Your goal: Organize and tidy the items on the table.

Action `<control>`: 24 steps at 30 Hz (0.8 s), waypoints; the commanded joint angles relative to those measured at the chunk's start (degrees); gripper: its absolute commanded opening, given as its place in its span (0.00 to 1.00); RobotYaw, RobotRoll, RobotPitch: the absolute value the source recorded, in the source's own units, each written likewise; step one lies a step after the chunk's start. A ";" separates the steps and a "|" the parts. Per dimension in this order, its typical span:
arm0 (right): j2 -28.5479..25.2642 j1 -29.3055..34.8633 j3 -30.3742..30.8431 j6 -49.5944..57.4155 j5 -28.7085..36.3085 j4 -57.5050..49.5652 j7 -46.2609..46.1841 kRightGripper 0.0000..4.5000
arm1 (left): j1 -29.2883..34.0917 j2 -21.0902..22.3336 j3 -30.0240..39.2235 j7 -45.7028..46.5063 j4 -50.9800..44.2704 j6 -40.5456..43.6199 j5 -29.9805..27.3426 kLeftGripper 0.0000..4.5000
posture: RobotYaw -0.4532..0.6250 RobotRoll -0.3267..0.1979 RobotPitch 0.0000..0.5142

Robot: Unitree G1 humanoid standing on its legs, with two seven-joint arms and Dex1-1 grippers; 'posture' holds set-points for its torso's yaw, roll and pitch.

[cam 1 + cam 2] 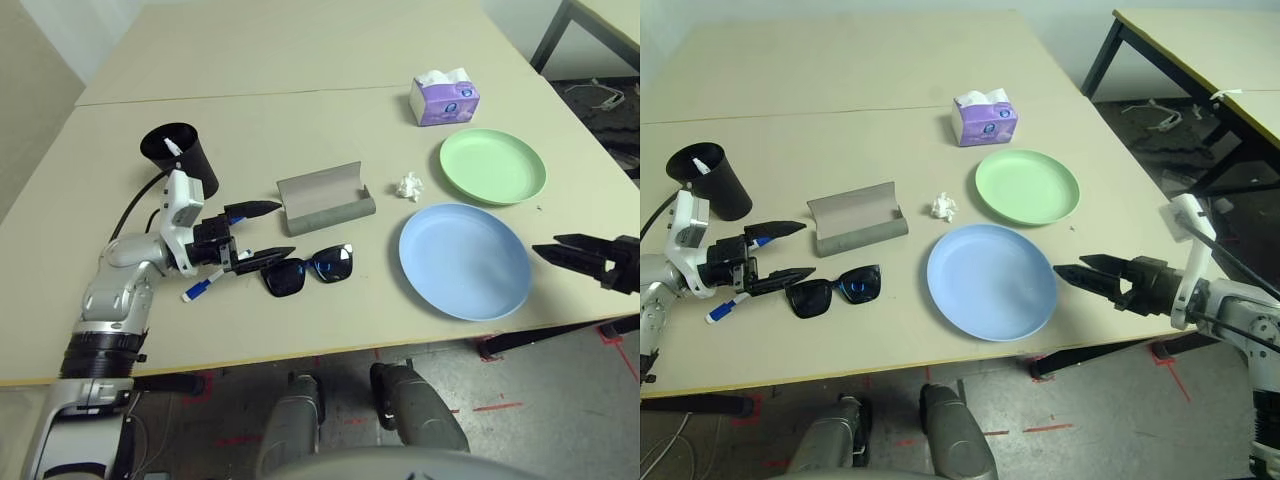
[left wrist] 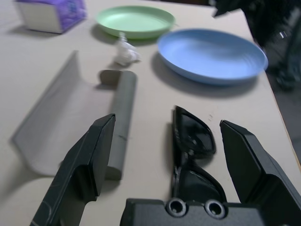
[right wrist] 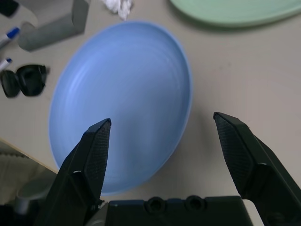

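Note:
Black sunglasses (image 1: 308,270) lie folded near the table's front edge. Just behind them stands a grey glasses case (image 1: 323,198), open. My left gripper (image 1: 288,231) hovers open to their left, one finger pointing at the case and the other at the sunglasses. Beneath it lie two white markers with blue caps, one (image 1: 203,288) in front and one (image 1: 758,241) behind. A crumpled tissue (image 1: 409,186) sits between the case and a light-green plate (image 1: 493,166). My right gripper (image 1: 1070,265) is open and empty, just right of the light-blue plate (image 1: 464,260).
A black cup (image 1: 182,155) holding a white stick stands behind my left arm. A purple tissue pack (image 1: 443,98) sits at the back, beyond the green plate. A seam (image 1: 250,95) crosses the table (image 1: 300,140). Another table (image 1: 1200,40) stands at far right.

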 commanded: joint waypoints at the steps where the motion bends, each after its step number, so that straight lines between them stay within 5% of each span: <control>1: -0.36 -0.45 2.66 0.33 -1.85 -0.20 -0.87 0.99 | 0.84 -0.06 -1.41 -1.52 -0.96 -2.44 1.53 1.00 | 0.17 0.62 0.34; 21: -1.87 -1.80 11.29 3.34 -5.39 0.21 0.69 0.99 | 2.21 -0.92 -2.13 -0.27 -2.97 -6.47 3.58 1.00 | 0.20 0.62 0.34; 24: -1.97 -1.98 11.64 3.95 -5.58 0.40 0.98 0.85 | 2.51 -1.18 -2.38 0.21 -3.11 -7.18 3.84 1.00 | 0.20 0.62 0.34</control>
